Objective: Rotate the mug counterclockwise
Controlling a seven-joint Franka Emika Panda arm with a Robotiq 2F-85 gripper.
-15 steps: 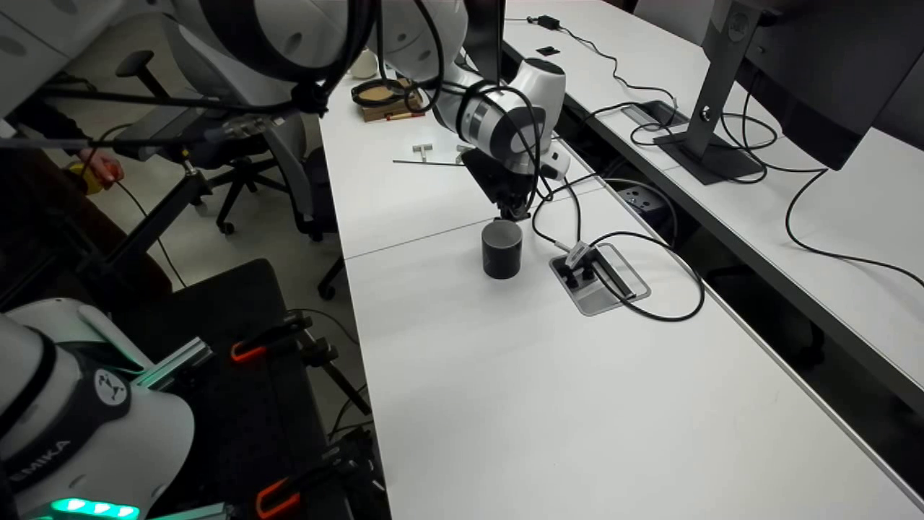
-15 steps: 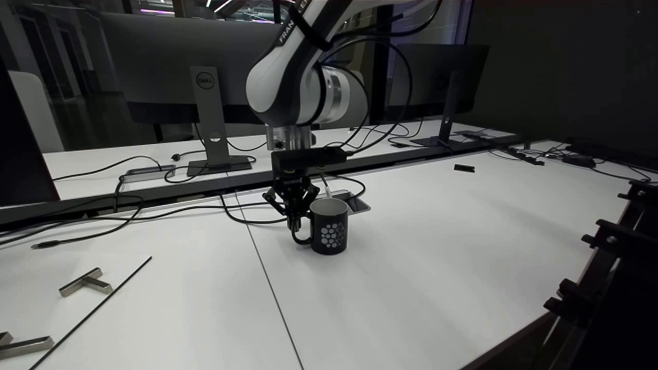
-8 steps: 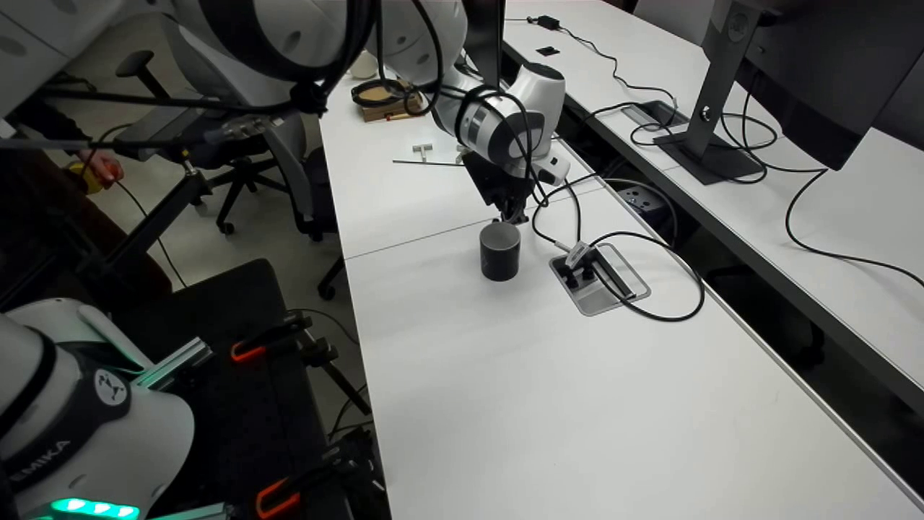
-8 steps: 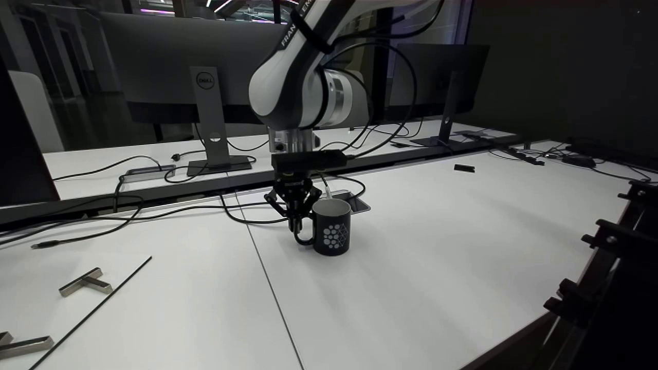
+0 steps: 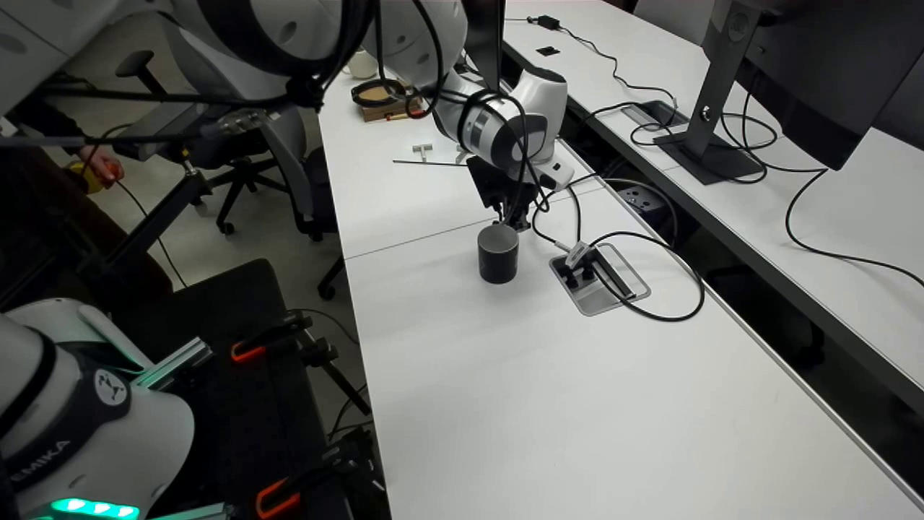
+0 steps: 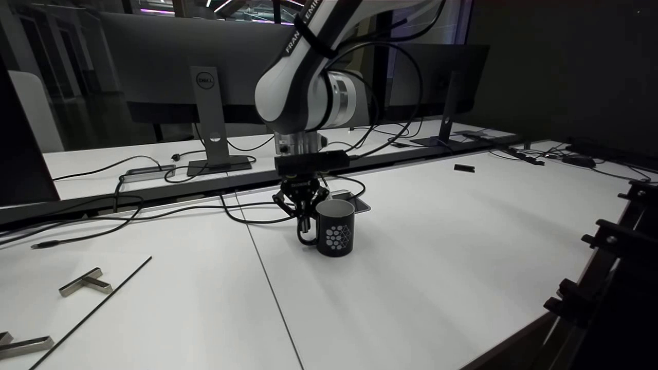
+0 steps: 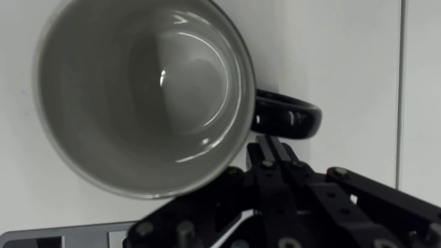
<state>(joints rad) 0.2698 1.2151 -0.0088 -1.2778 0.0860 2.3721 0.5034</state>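
The mug (image 7: 148,100), upper left in the wrist view, seems at its turning step, empty fingers (image 7: 266,150) pinched together by the handle (image 7: 287,119), next wanting gentle pressure toward frame top.

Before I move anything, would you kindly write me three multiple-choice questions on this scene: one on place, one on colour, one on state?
1. Where is the black cylindrical mug relative to the silver rectangular cable box?
A) Inside it
B) Apart from it
C) On top of it

2. What colour is the mug's interior?
A) Grey
B) Red
C) Yellow

3. How does the black jointed gripper stand?
A) Wide open
B) Clamped on the mug's rim
C) Shut

1 B: bare white tabletop shows between them in an exterior view.
2 A: the wrist view looks into it.
3 C: its fingers lie together in the wrist view.
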